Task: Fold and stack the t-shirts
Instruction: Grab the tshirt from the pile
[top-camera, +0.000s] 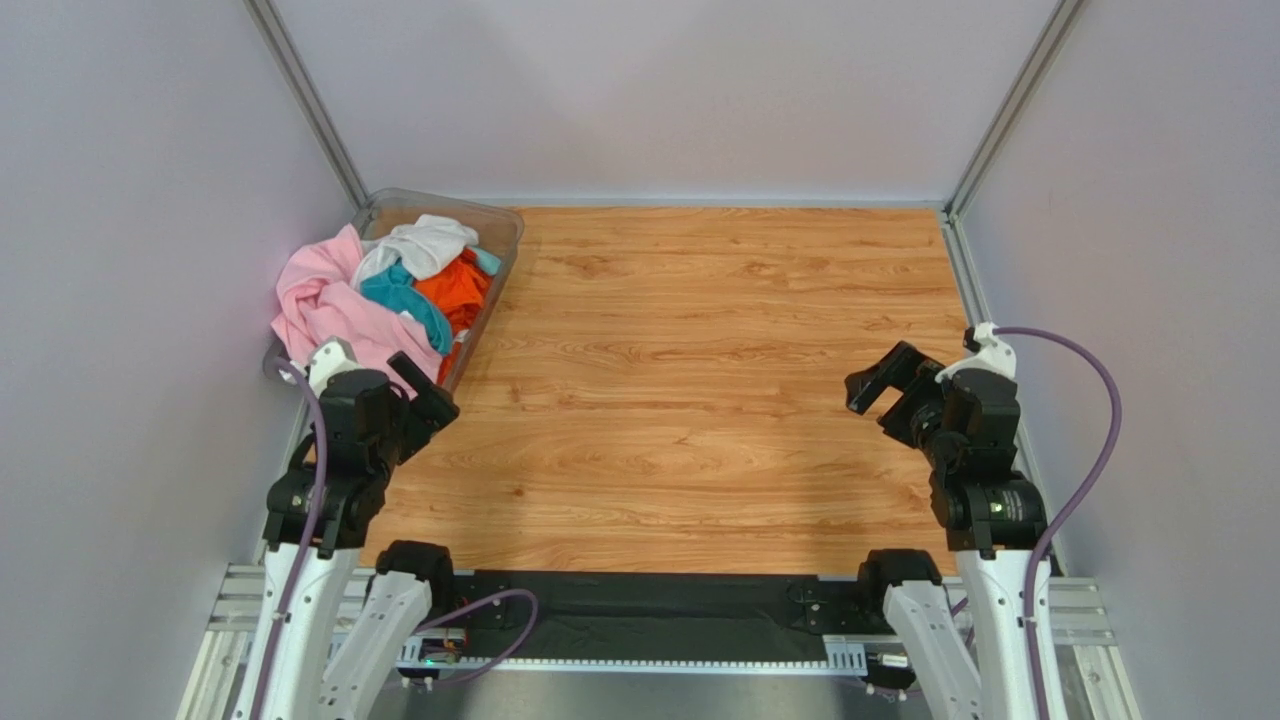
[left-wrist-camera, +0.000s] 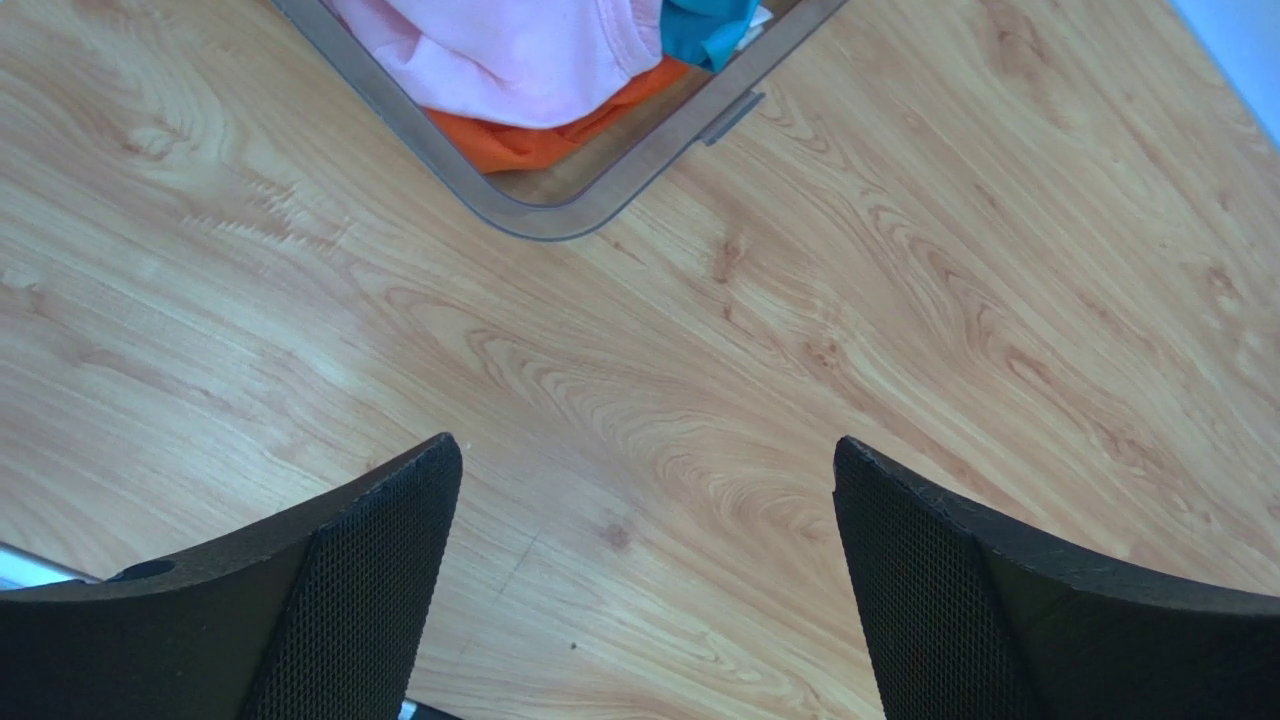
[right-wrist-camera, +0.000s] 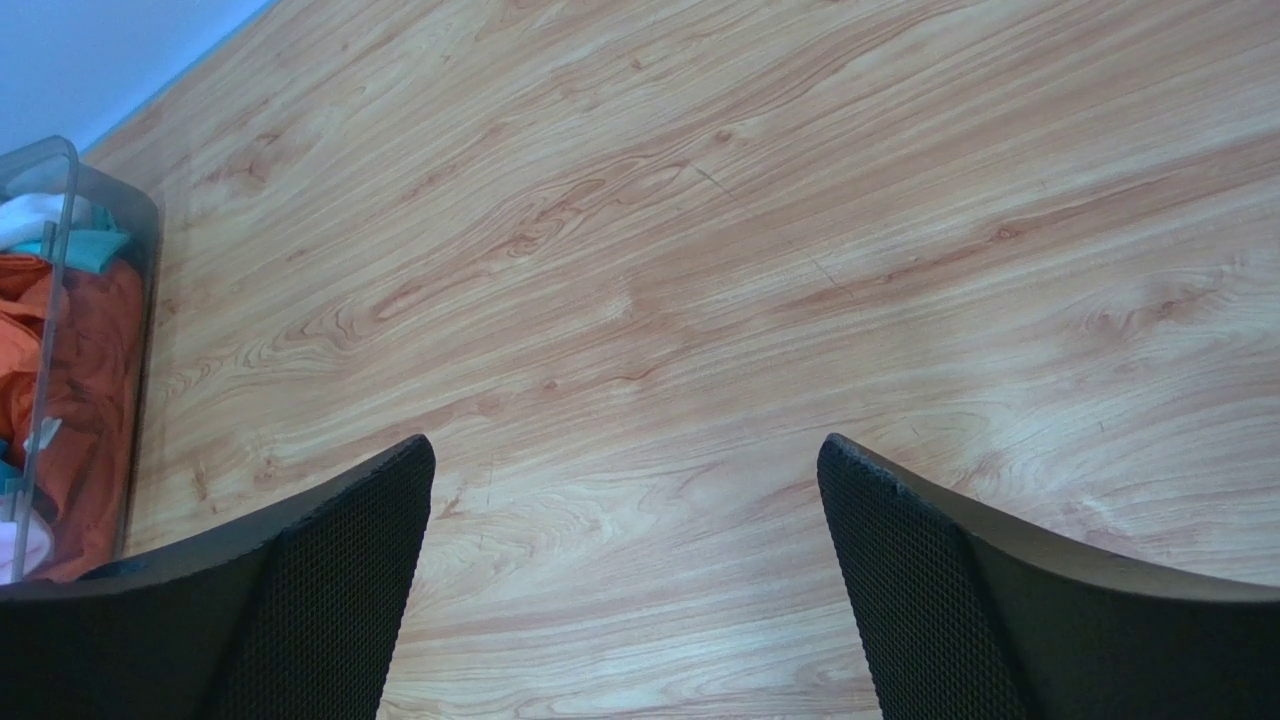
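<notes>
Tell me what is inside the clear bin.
The clear bin holds a crumpled heap: a pink t-shirt at its near end, a white t-shirt, a teal t-shirt and an orange t-shirt. Anything beneath them is covered.

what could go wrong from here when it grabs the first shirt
The t-shirts lie heaped together in the bin, so pulling the pink t-shirt may drag others out. It hangs over the bin's rim beside the left gripper; a sideways tug might shift the bin.
</notes>
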